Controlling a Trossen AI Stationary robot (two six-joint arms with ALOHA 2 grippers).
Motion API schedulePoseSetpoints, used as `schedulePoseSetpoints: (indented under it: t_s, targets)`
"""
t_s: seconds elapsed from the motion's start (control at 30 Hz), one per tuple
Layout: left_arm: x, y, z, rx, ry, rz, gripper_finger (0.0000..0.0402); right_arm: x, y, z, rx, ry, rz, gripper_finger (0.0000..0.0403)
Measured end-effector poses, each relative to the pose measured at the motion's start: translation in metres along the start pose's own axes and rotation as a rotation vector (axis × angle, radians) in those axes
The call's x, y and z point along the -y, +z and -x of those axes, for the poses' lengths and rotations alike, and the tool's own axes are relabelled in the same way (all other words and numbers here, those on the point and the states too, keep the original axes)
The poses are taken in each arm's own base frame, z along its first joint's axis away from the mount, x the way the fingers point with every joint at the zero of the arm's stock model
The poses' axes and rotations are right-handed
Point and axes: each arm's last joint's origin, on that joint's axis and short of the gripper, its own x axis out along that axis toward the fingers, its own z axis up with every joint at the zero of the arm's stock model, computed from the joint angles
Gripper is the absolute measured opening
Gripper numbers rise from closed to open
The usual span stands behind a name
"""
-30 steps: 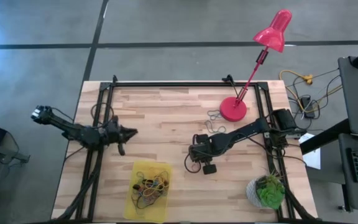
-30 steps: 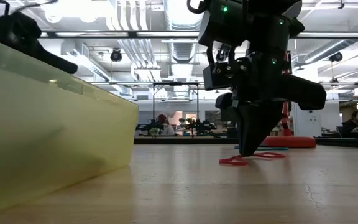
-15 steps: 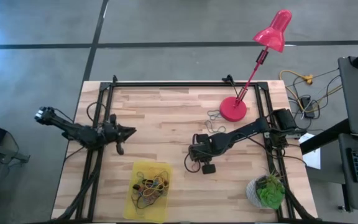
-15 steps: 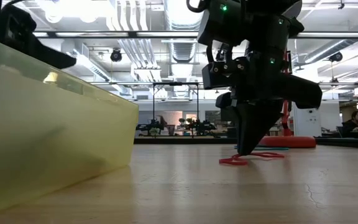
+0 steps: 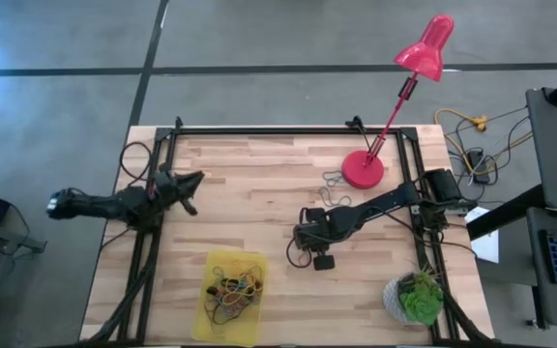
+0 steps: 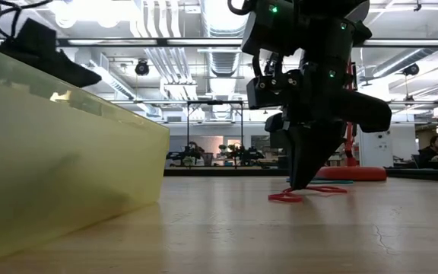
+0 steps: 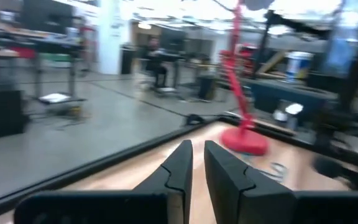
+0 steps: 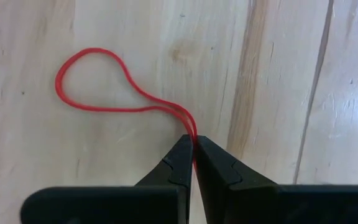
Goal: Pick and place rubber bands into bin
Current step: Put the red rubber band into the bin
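The right gripper [image 8: 193, 149], angled down onto the wooden table [image 5: 259, 184], pinches a red rubber band [image 8: 98, 81] lying flat there. The left gripper [image 5: 193, 181], nearly closed and empty, reaches level near the table's left edge, well apart from the yellow bin [image 5: 207, 290].

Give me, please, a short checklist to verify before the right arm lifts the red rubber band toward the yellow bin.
1. Right end effector shut on the red rubber band: ok, fingers pinch one end of the loop.
2. Band free of other objects: ok, it lies alone on bare wood.
3. Bin able to receive: ok, open top, several bands inside.
4. Left end effector out of the path: ok, it is near the table's far left edge.
5. Grip firm enough to survive the lift: cannot tell.
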Motion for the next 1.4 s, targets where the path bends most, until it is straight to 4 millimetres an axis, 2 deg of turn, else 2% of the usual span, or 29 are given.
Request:
schedulePoseSetpoints:
  t_s: [0.27, 1.03, 1.13, 1.23, 1.4]
  targets:
    - [-0.015, 0.002, -0.007, 0.026, 0.180, -0.007, 0.0026, 0.000, 0.000, 0.000, 0.000, -0.008, 0.034, 0.0009]
    - [-0.011, -0.014, -0.017, -0.121, 0.199, -0.128, 0.0026, 0.001, 0.001, 0.000, 0.008, -0.034, 0.028, 0.0008]
    - [-0.009, -0.018, -0.018, -0.165, 0.135, -0.196, 0.0026, 0.001, 0.001, 0.000, 0.012, -0.048, 0.006, 0.0008]
    - [-0.004, -0.018, -0.018, -0.179, -0.037, -0.149, 0.0026, 0.002, 0.001, 0.000, 0.014, -0.051, 0.003, 0.0008]
    - [0.001, -0.006, -0.016, -0.080, -0.218, -0.068, 0.0026, 0.002, 0.001, 0.000, 0.018, -0.051, 0.018, 0.0008]
